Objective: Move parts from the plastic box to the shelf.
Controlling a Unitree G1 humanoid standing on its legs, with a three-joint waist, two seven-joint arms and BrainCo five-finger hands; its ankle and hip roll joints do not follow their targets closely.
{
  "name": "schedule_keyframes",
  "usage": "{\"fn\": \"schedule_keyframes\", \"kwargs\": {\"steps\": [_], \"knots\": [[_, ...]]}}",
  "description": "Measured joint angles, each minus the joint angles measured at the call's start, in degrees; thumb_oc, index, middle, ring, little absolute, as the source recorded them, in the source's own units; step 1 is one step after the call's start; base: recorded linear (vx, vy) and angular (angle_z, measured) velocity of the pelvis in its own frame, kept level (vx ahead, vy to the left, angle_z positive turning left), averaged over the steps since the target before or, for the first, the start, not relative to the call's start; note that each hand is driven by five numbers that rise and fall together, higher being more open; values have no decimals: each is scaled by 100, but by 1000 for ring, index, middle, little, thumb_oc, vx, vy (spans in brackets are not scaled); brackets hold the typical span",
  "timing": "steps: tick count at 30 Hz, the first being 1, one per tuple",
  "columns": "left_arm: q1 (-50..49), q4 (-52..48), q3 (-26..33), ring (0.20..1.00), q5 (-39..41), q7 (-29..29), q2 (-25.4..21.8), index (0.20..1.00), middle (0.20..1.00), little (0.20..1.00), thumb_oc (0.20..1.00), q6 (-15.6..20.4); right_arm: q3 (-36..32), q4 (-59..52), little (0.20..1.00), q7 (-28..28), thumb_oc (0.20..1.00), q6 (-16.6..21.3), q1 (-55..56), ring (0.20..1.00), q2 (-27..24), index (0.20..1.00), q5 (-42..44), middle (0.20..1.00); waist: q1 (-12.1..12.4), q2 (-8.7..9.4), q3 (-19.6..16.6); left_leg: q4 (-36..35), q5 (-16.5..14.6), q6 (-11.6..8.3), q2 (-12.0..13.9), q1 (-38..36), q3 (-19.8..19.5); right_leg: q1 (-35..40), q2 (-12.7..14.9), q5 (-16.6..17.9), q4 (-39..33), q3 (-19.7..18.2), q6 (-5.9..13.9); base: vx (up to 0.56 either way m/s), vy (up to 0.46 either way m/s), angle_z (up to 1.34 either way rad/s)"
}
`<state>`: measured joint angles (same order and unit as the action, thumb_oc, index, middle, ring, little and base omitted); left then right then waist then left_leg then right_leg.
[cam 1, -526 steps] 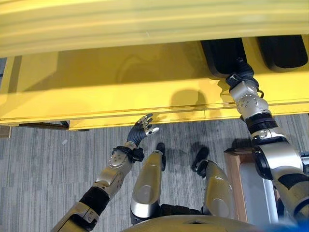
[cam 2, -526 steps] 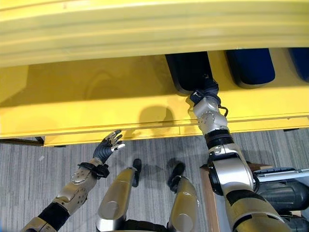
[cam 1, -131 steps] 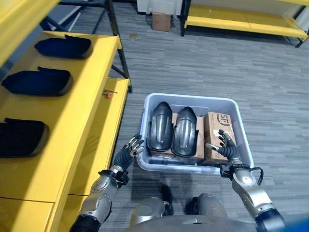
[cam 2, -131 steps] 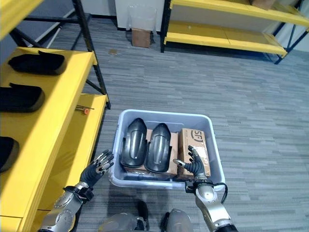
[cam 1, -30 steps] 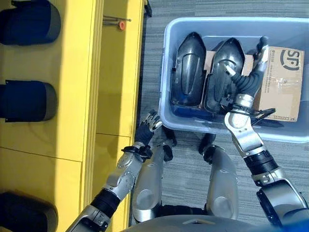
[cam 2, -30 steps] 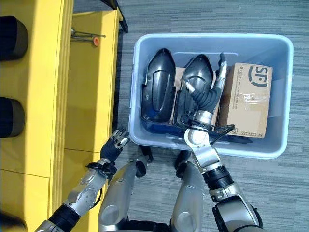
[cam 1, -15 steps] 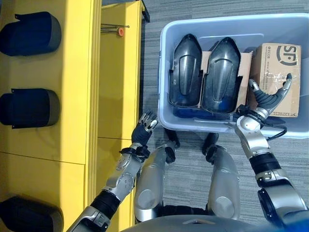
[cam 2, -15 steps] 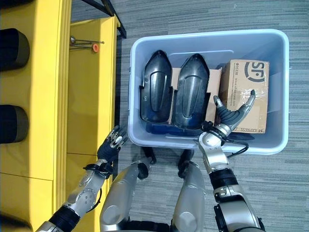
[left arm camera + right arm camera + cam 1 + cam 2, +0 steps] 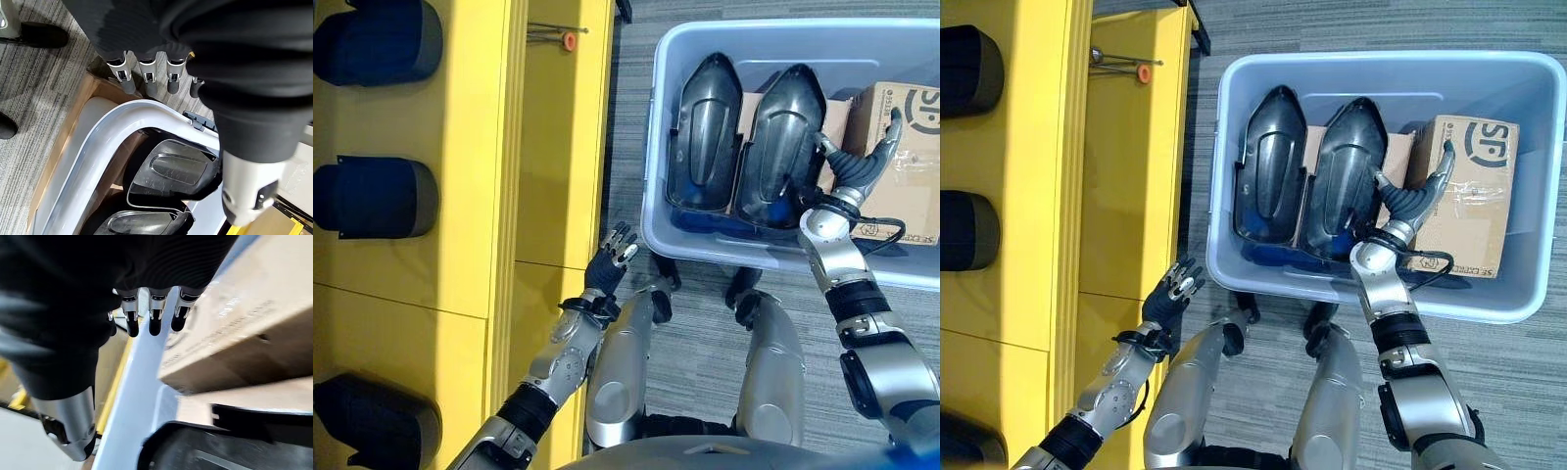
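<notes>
A pale blue box [image 9: 1518, 294] stands on a brown base above the grey carpet [image 9: 1547, 392], just beside the low yellow shelf [image 9: 1131, 176]. Two glossy black parts [image 9: 1271, 166] lie side by side in the box, against its shelf-side wall and middle, their pointed ends toward the far wall. They rest on brown cardboard, and a carton [image 9: 1474, 191] fills the corner away from the shelf. The carton bears a round black logo, clear tape and small print too fine to make out.

The right hand [image 9: 1408, 209] reaches over the near wall, fingers straight and spread, thumb apart, hovering between the second part [image 9: 1347, 171] and the carton; it grasps nothing. The left hand [image 9: 1171, 291] hangs released over the near edge of the low shelf, close to the box, fingers loosely spread.

On the higher shelf level lie more dark parts [image 9: 382, 196] in a row. An orange-tipped tool [image 9: 1126, 67] lies at the far end of the low shelf.
</notes>
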<state>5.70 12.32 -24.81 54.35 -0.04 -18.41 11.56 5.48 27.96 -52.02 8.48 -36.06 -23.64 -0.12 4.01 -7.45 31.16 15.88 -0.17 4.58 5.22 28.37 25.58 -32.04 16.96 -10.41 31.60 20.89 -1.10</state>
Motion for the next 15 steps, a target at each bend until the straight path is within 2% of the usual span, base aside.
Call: {"fn": "schedule_keyframes", "kwargs": {"steps": [3,5,8,11,15], "knots": [[-3,2,0,1000,3,-19,-2,1000,1000,1000,1000,21,240,-517,1000,-162,1000,-1,32,1000,-35,1000,-656,1000,-24,0,0,-37,29,16,-21,46,13,-74,11,5,6,-10,7,-20,20,0],[-2,13,0,1000,5,-55,-2,1000,1000,1000,1000,37,360,-613,1000,-180,1000,-24,40,1000,-37,1000,-755,1000,-22,0,0,-76,53,21,-36,51,17,-98,13,6,15,-18,7,0,0,0],[0,31,0,1000,122,-226,-3,1000,1000,1000,1000,32,457,-309,1000,-145,1000,-250,172,1000,10,1000,-203,1000,-25,0,0,-81,56,20,-36,50,23,-100,12,6,12,-23,6,-15,21,0],[0,32,15,1000,123,-266,-15,1000,1000,1000,1000,68,373,219,1000,-70,1000,-264,374,1000,8,1000,218,1000,-14,0,0,-82,57,22,-41,50,22,-97,10,13,5,-28,11,0,0,0],[45,28,25,1000,131,-252,-26,1000,1000,1000,1000,112,372,679,1000,425,1000,-163,472,1000,22,1000,520,1000,-71,0,0,-62,66,28,-29,39,-6,-52,2,29,25,-15,20,-30,-43,2]]}}
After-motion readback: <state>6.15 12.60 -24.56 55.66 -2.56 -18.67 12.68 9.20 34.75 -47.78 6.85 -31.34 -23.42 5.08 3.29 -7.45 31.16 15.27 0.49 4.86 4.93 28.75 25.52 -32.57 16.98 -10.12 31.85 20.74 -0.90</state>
